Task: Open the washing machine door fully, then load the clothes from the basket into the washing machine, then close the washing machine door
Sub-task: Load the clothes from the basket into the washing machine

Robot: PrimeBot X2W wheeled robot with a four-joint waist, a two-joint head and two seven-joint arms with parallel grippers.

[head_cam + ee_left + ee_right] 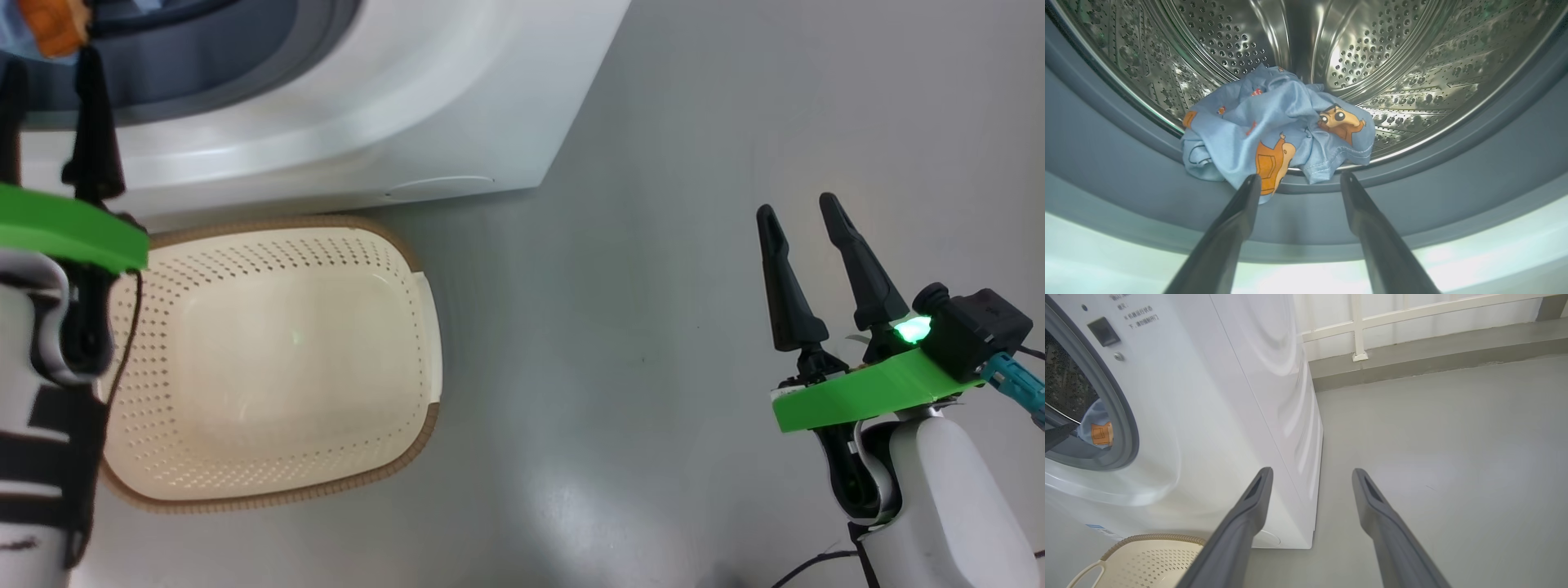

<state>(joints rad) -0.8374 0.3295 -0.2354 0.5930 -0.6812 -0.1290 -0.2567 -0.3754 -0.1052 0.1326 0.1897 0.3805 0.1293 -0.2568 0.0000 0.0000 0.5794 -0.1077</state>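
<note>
Left wrist view: light blue bear-print clothes (1274, 122) are bunched on the front lip of the perforated steel drum (1392, 61), with the hem draped over the grey rubber gasket (1106, 143) at 6 o'clock. Left gripper (1300, 176) has its fingers spread and holds nothing. Can't tell if the left tip touches the fabric.

Head view adds the cream perforated plastic basket with brown woven-look rim (408, 457) at 9 o'clock, bare bottom showing, just beside the big white front-loading washing machine (367, 106). Right gripper (800, 208) is at 4 o'clock, fingers apart and gripping nothing, over open grey floor (694, 122).

Right wrist view: washer's corner edge is at 12 o'clock. Open floor runs to a white railing (1359, 326) at 1 o'clock.
</note>
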